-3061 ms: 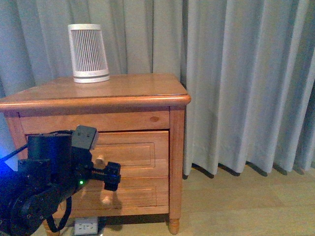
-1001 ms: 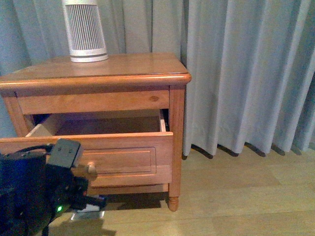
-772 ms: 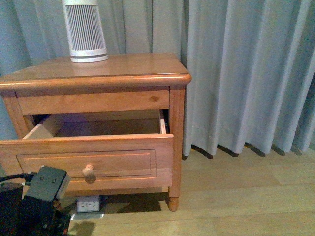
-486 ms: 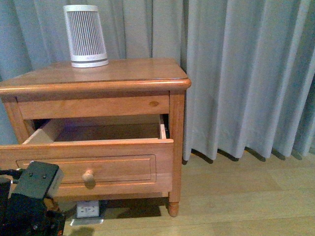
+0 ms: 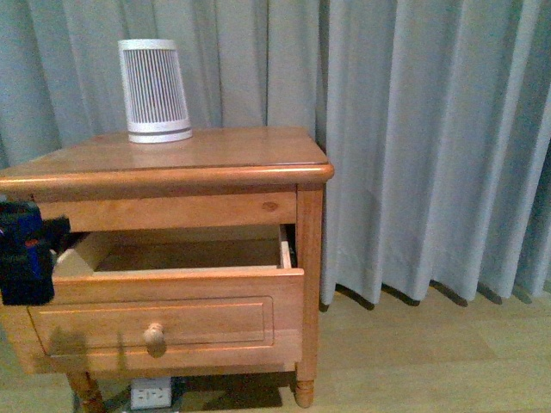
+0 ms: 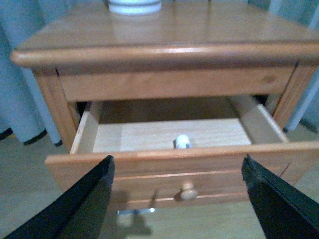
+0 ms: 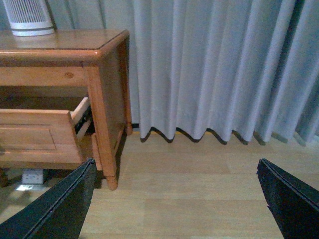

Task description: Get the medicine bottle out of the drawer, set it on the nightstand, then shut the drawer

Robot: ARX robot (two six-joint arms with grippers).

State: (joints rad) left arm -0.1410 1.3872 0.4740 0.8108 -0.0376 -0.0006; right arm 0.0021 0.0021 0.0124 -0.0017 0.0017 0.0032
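The nightstand [image 5: 198, 155] stands against the curtain with its upper drawer [image 5: 172, 314] pulled out. In the left wrist view the medicine bottle [image 6: 182, 142], small and white, lies on the drawer's pale floor [image 6: 129, 137] just behind the drawer front. My left gripper [image 6: 177, 160] hangs open in front of the drawer, level with its front edge, above the round knob [image 6: 188, 191], holding nothing. In the front view only my left arm [image 5: 24, 258] shows, at the drawer's left end. My right gripper [image 7: 176, 162] is open and empty over the bare floor, right of the nightstand [image 7: 102, 99].
A tall white ribbed device [image 5: 155, 90] stands at the back left of the nightstand top. A grey curtain [image 5: 413, 146] hangs behind and to the right. A wall socket [image 5: 151, 394] shows under the cabinet. Wooden floor [image 7: 189, 199] lies to the right.
The drawer, shut three seconds ago with my left gripper at its knob, now stands pulled out. My left arm has since dropped away from the knob, then risen to the drawer's left end.
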